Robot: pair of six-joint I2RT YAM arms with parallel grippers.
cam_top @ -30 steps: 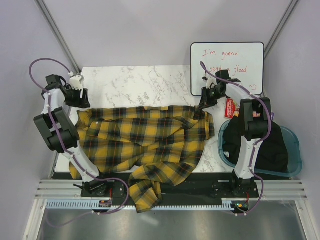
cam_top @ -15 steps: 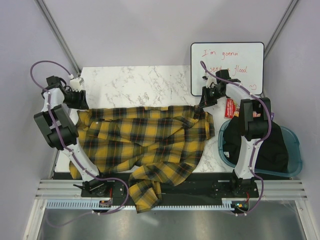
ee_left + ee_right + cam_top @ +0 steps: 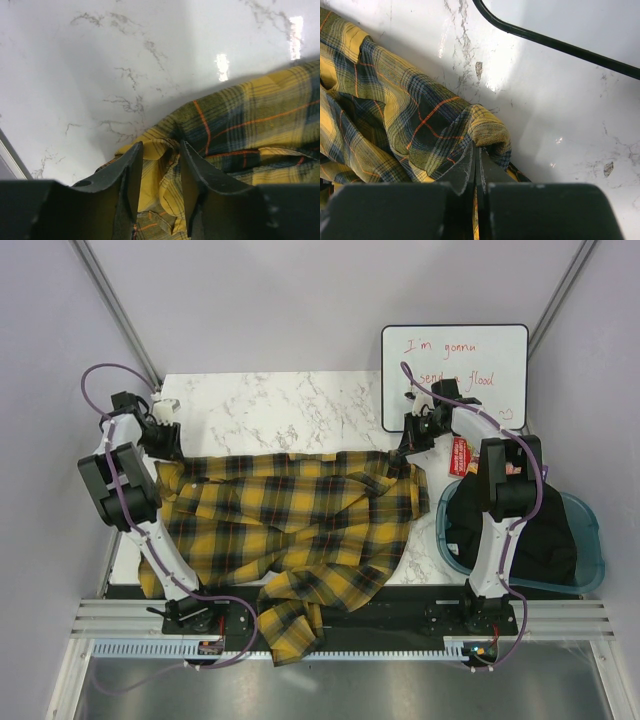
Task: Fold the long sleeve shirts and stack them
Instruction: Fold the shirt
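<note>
The fold has barely begun. The one long sleeve shirt (image 3: 300, 515) in view lies open and rumpled across the desk (image 3: 280, 405), reaching from its left edge to well short of the right edge, with one sleeve hanging over the near edge between the two arm bases. No clean fold line shows anywhere in the cloth, and nothing on the desk reads as a finished stack. Both arms are at the shirt's far edge, one at each end. The right gripper (image 3: 475, 165), near the far right corner of the cloth just below the whiteboard (image 3: 455, 375), has its fingers pressed together on a bunched plaid edge. The left gripper (image 3: 159, 170), at the far left corner of the cloth, has its fingers apart with a ridge of fabric between them, so that corner does not look secured yet. A blue bin (image 3: 590, 540) on the right part of the desk holds dark clothing (image 3: 555, 540). By my judgement, the flattening, every fold and the stacking all remain.
</note>
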